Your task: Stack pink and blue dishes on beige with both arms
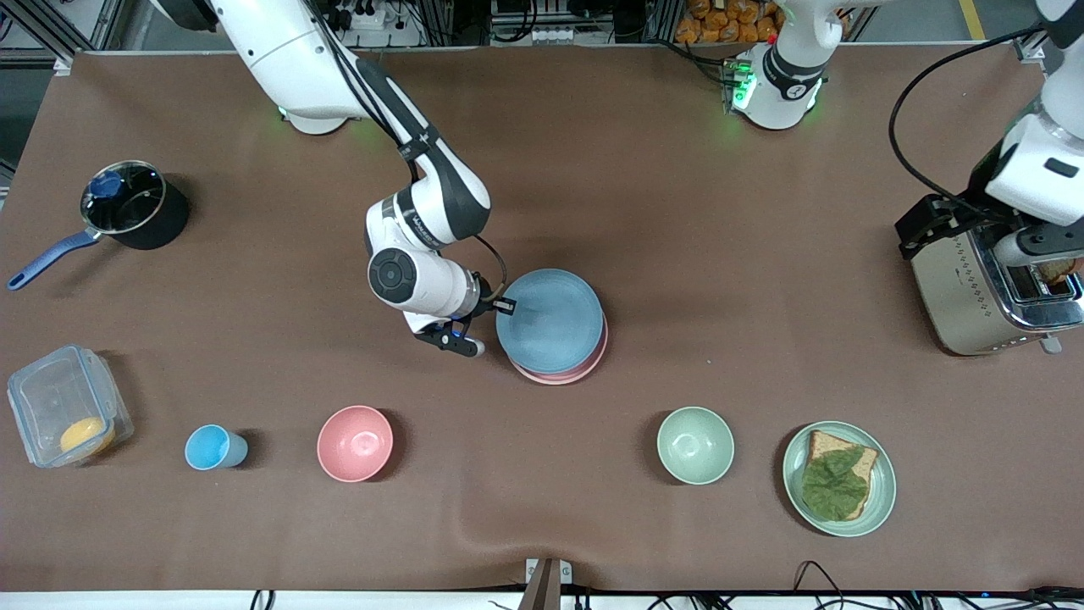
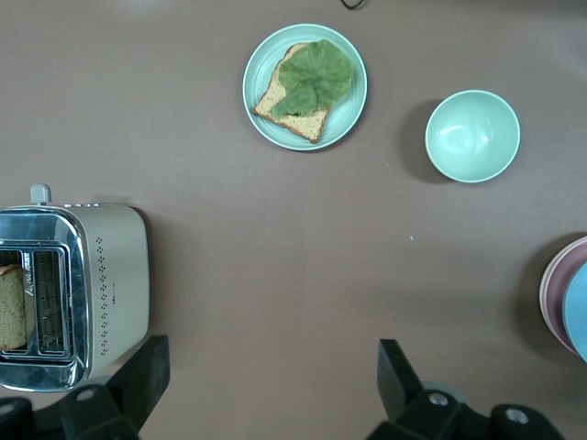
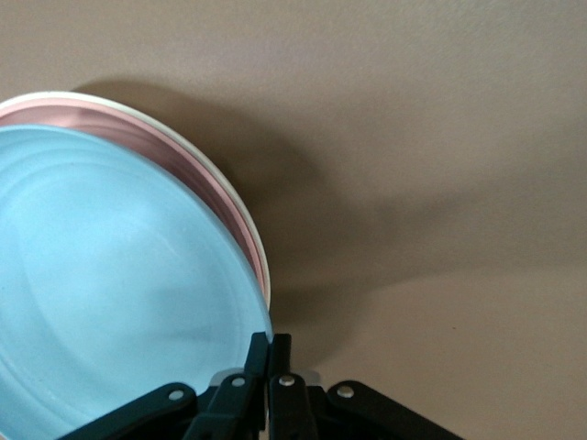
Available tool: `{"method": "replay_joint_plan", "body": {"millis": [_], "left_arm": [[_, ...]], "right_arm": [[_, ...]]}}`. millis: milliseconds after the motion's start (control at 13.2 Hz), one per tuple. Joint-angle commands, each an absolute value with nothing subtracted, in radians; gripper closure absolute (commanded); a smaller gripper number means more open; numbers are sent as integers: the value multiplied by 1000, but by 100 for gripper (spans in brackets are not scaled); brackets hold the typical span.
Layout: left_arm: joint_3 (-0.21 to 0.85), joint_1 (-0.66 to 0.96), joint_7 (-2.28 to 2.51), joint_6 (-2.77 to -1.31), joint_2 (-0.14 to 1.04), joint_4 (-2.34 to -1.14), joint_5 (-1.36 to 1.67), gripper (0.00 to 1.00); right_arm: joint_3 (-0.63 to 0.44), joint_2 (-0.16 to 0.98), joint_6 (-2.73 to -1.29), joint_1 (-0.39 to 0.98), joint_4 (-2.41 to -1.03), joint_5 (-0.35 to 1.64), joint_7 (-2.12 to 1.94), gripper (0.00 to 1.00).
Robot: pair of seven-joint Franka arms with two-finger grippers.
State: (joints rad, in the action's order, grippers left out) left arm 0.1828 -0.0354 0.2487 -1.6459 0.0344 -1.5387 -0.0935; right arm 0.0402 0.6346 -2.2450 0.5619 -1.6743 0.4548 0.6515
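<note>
The light blue plate (image 1: 550, 322) (image 3: 110, 293) is over the pale pink plate (image 1: 584, 369) (image 3: 138, 124) at the table's middle, shifted a little off it toward the right arm's end. My right gripper (image 1: 495, 307) (image 3: 272, 344) is shut on the blue plate's rim. Under the pink plate only a thin cream edge of the beige plate (image 3: 231, 197) shows; in the front view it is hidden. My left gripper (image 1: 1035, 247) (image 2: 275, 357) hangs open and empty over the table beside the toaster, where that arm waits.
A toaster (image 1: 982, 288) (image 2: 73, 293) stands at the left arm's end. Nearer the front camera stand a green plate with bread and a leaf (image 1: 881, 496) (image 2: 348, 119), a green bowl (image 1: 695, 445), a pink bowl (image 1: 355, 443), a blue cup (image 1: 212, 447) and a clear container (image 1: 68, 407). A black pot (image 1: 131, 203) sits at the right arm's end.
</note>
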Motion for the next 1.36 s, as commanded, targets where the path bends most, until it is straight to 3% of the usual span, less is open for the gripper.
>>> {"method": "replay_joint_plan", "body": {"millis": [0, 76, 152, 227, 303, 455, 833, 1136, 1288], "left_arm": [[163, -35, 219, -1624, 29, -1526, -69, 0], [164, -38, 219, -1623, 25, -1528, -72, 0], [163, -40, 204, -1623, 25, -1528, -68, 0], [164, -40, 198, -1623, 23, -1528, -67, 0], [169, -38, 198, -1623, 26, -1528, -69, 0], [170, -37, 195, -1623, 31, -1526, -80, 0], [161, -40, 186, -1623, 29, -1528, -75, 0], [161, -40, 186, -1623, 31, -1529, -67, 0], [161, -38, 186, -1623, 31, -1529, -66, 0]], "right_arm": [[28, 653, -2255, 597, -1640, 483, 698, 100], [28, 657, -2253, 598, -1635, 483, 706, 100], [28, 657, -2250, 597, -1631, 483, 707, 78], [28, 655, -2246, 591, -1631, 485, 712, 36], [25, 646, -2241, 588, -1631, 482, 728, 0], [15, 612, -2205, 569, -1631, 471, 738, 0], [-46, 486, -1936, 405, -1634, 309, 554, 0], [-48, 413, -1881, 174, -1684, 249, 196, 0], [-51, 349, -1849, 129, -1729, 206, 117, 0]]}}
